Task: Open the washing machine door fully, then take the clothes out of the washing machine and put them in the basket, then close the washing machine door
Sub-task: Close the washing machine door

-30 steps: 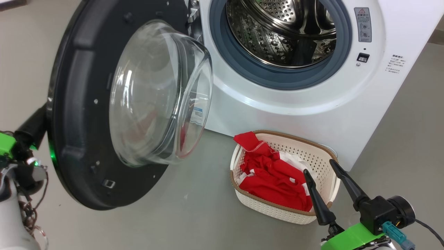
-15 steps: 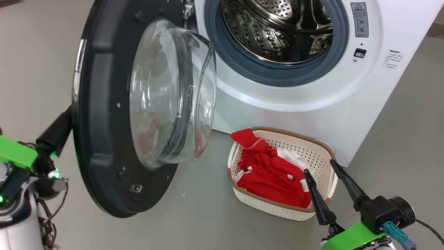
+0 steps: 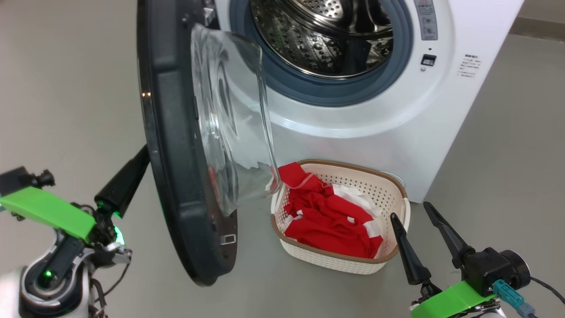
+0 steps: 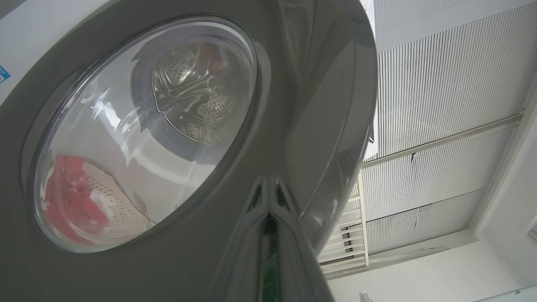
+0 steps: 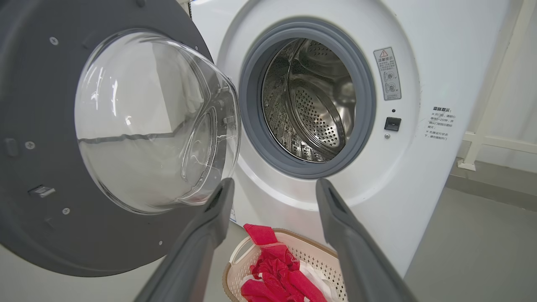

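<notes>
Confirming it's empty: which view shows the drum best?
Right wrist view: looks nearly straight into the drum, bare steel walls and back visible. Head view looks down, drum's top cropped. Left wrist view gives a warped glimpse through the washing machine door glass.

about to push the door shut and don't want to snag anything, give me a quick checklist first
1. Drum empty: ok, bare steel in the part that shows.
2. Clothes in basket: ok, though one red corner sticks up at the rim.
3. Door swing clears the basket: cannot tell; the glass overlaps the basket's corner in the head view.
4. Left gripper against the door's outer face, jaws shut: ok.
5. Right gripper out of the door's way: ok, it seems; jaws open and empty, right of the basket.
</notes>
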Controlling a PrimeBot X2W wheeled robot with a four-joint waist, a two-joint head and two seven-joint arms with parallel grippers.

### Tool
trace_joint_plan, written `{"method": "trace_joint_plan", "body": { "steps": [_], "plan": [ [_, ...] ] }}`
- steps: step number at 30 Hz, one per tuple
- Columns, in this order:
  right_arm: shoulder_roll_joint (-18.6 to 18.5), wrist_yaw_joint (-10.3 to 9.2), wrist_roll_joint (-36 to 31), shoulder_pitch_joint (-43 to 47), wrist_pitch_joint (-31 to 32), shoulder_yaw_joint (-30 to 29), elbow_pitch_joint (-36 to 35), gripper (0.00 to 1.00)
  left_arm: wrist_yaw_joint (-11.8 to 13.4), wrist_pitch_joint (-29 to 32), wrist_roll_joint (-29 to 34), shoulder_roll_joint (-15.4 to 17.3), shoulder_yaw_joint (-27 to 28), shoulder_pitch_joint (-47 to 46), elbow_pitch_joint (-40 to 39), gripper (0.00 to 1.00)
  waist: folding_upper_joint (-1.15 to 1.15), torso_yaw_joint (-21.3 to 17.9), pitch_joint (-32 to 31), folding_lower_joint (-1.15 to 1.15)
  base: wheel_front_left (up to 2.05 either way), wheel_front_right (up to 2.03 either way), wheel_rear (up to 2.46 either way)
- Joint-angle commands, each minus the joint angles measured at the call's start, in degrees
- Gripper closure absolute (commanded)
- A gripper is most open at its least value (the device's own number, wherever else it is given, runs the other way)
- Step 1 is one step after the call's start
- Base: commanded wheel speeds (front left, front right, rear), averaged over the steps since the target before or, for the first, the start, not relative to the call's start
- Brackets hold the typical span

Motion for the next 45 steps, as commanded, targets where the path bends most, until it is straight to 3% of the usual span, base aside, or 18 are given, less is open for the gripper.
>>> {"method": "trace_joint_plan", "body": {
  "steps": [1,25,45],
  "plan": [
    [-0.4,0.26,0.2,-2.5,-0.4,1.2,-1.3,0.0,0.2,-0.6,-0.7,1.0,0.2,0.1,-2.8,1.0,0.0,-0.9,0.3,0.0,0.0,0.0,0.0],
    [-0.4,0.26,1.4,-3.1,-0.4,1.5,-1.1,0.0,0.3,-7.2,-5.8,1.0,-4.7,1.4,-5.3,1.0,0.0,-8.6,1.4,0.0,0.0,0.0,0.0],
    [-0.4,0.26,1.1,-3.9,-0.4,2.2,-1.2,0.0,-2.8,-11.0,-8.7,1.0,-7.9,-1.4,-2.5,1.0,0.0,-15.6,3.7,0.0,0.0,0.0,0.0]
  ]
}}
